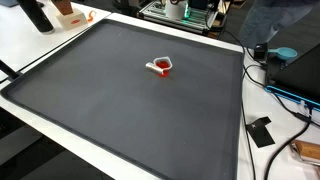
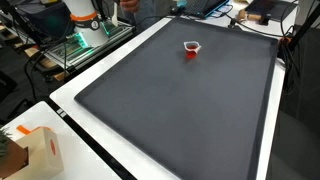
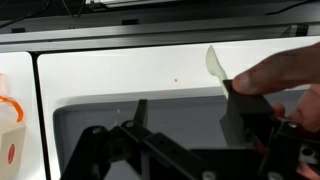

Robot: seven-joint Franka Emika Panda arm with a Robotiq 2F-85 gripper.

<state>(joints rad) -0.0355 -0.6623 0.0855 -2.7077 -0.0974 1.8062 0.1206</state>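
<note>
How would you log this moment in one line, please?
claw: open, empty | nearest: hand | red cup: on dark mat, untouched

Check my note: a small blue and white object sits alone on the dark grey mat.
Wrong colour: the object is red and white, not blue and white, as both exterior views show. It does sit on the dark grey mat, but not alone: a small white object lies against it.

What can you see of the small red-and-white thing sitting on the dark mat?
The red-and-white object is small and low, red in the body with a white band or rim around part of it, possibly plastic. Both exterior views show it resting on the dark mat, well inside the edges and toward one end. A small white object lies against it. It looks like a small cup standing upright. It does not show in the wrist view.
</note>
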